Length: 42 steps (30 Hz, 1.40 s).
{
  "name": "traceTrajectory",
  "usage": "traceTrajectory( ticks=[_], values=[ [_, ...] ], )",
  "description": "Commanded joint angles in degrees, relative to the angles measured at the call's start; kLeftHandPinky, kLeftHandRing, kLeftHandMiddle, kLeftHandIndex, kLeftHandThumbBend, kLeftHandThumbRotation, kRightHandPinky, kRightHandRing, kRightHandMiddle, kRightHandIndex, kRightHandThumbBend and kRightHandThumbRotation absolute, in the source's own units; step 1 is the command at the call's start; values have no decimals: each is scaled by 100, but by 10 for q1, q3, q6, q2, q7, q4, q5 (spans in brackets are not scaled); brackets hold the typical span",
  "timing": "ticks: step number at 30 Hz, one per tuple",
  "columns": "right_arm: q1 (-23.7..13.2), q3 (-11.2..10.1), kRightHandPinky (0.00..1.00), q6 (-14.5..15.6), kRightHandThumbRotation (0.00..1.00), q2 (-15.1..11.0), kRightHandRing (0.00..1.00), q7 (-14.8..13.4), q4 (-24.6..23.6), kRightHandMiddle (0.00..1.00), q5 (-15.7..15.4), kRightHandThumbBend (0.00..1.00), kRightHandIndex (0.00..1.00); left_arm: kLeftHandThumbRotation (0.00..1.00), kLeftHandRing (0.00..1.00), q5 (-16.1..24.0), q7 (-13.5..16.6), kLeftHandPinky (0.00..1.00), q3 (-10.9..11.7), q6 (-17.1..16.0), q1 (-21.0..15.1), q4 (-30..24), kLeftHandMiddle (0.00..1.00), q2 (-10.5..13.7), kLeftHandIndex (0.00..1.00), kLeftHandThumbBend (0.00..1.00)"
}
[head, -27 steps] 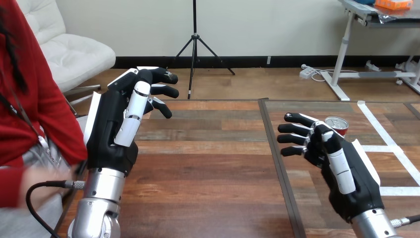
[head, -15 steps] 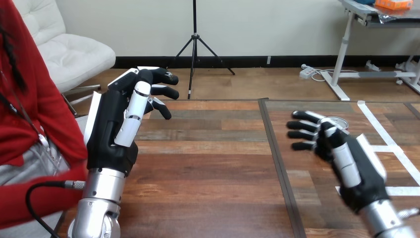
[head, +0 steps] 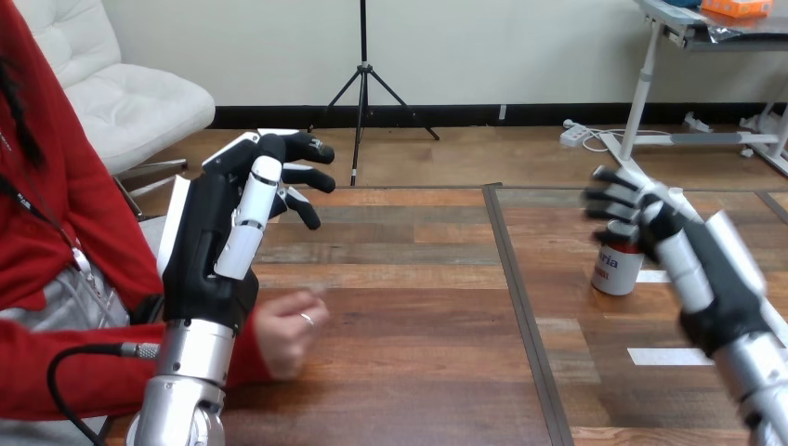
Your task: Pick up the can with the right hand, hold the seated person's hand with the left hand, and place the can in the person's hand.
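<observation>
Found upright on the brown wooden table (head: 400, 316), right part: red-and-white metal can (head: 617, 268). Close over its top: right hand (head: 703, 271), fingers apart, nothing clamped, presumably lining up a grasp. Raised and empty, fingers loosely spread: left hand (head: 216, 243), with the person's hand (head: 287, 332) just beside its wrist, likely offered for holding.

Open tabletop (head: 409, 311) between person's hand (head: 290, 330) and can (head: 617, 269); left forearm (head: 190, 362) partly covers person's sleeve.

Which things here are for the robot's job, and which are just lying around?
For the job: red-and-white metal can; black-and-white right hand; black-and-white left hand; person's hand.
Just lying about: white tape strips on the wooden table.
</observation>
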Motion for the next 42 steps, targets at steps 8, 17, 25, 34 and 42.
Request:
traceTrajectory(
  ticks=[8, 17, 25, 34, 42],
  values=[
    [-145, -13, 79, -48, 100, -71, 84, -70, 67, 85, -71, 85, 85, 75, 52, -7, -8, 27, 6, -13, -9, -20, 60, 5, 54, 31],
    [-185, 5, 80, -52, 100, -101, 87, -130, 104, 86, -147, 82, 86, 75, 52, -4, -7, 26, 7, -14, -9, -17, 59, 5, 54, 29],
    [-222, 23, 78, -17, 100, -117, 86, -162, 132, 87, -198, 83, 86, 76, 52, -4, -9, 26, 7, -17, -11, -12, 59, 6, 53, 27],
    [-277, 55, 81, 23, 93, -134, 88, -182, 206, 89, -249, 84, 88, 76, 51, -5, -11, 26, 7, -18, -11, -12, 59, 7, 53, 23],
    [-336, 84, 84, 35, 89, -139, 91, -182, 302, 93, -269, 86, 91, 76, 51, -8, -13, 26, 7, -14, -10, -15, 59, 7, 53, 21]
  ],
)
